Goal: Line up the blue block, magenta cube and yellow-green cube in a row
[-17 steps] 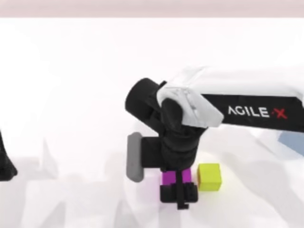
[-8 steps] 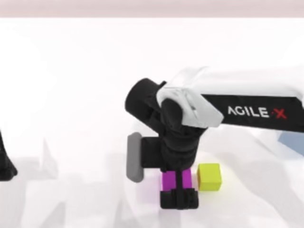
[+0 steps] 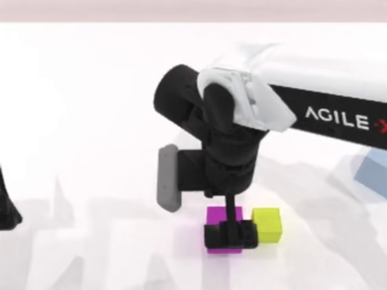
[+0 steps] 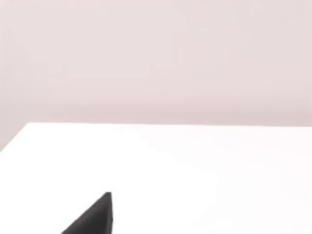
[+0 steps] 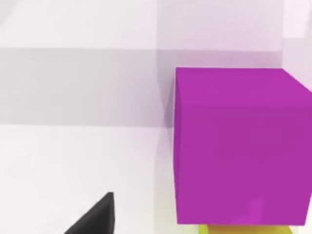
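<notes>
The white table [image 3: 91, 121] fills the top view, and the right AgileX arm [image 3: 326, 115] reaches in from the table's right side toward the middle, its black wrist bent down over the blocks near the table's front edge. The left arm [image 3: 6, 208] sits parked at the far left edge, only a dark sliver of it showing, and whether its fingers are apart or together cannot be told. The blue block [image 3: 373, 175], the largest of the three, lies at the right edge of the table, partly cut off by the frame and well apart from the other two. The magenta cube [image 3: 216, 216] rests on the table near the front centre, with the right gripper [image 3: 230, 234] directly above it; from above the fingers look spread and seem not to clamp the cube, which the right wrist view shows standing free on the surface. The yellow-green cube [image 3: 267, 225], the smallest, sits just beside the magenta cube on its right, roughly level with it, and a strip of it peeks out past the magenta cube [image 5: 239, 146] in the right wrist view.
</notes>
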You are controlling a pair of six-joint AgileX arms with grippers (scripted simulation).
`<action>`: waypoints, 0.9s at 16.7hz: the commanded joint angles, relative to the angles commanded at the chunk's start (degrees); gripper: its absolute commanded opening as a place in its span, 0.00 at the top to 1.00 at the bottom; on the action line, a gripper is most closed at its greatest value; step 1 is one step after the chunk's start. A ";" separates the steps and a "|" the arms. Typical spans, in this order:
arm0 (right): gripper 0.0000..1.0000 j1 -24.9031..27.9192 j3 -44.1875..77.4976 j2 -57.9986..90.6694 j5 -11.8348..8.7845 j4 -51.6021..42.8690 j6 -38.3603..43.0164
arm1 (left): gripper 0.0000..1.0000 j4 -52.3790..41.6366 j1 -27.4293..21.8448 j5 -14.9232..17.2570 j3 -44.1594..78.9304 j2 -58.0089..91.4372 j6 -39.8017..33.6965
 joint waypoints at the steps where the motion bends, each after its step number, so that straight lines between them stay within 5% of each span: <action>1: 0.00 0.01 0.86 -0.49 0.00 -1.13 0.00 | 0.00 0.00 0.00 0.00 0.00 0.00 0.00; 9: 0.00 -4.15 0.74 -1.04 0.10 -1.31 -0.72 | 0.00 0.00 0.00 0.00 0.00 0.00 0.00; 15: 0.00 -26.77 -3.26 -3.16 0.21 -0.66 -2.88 | 0.00 0.00 0.00 0.00 0.00 0.00 0.00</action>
